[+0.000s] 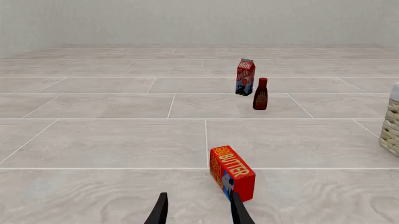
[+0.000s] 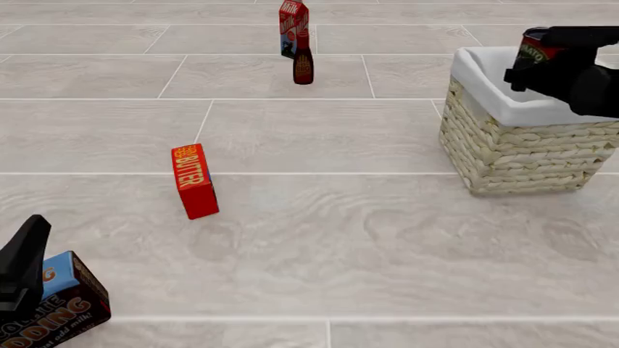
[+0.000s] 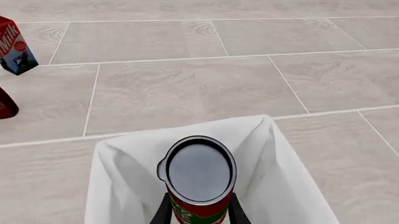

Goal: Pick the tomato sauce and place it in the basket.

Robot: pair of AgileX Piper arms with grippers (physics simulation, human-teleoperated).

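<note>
Pale wood-grain tiled surface (image 2: pixel 387 239) runs to a plain light wall (image 1: pixel 187 18); the right gripper (image 3: pixel 199 210) clamps the tomato sauce (image 3: pixel 198 179) above the basket (image 2: pixel 512 145); the left gripper (image 1: pixel 198 210) hangs parted, empty, near the butter box (image 1: pixel 232 171).

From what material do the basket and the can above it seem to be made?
The basket looks like woven straw-coloured wicker, shown by its braided rows, with a matte white cloth lining over the rim. The tomato sauce seems to be a metal can: smooth grey top with a raised rim, and a printed label.
</note>
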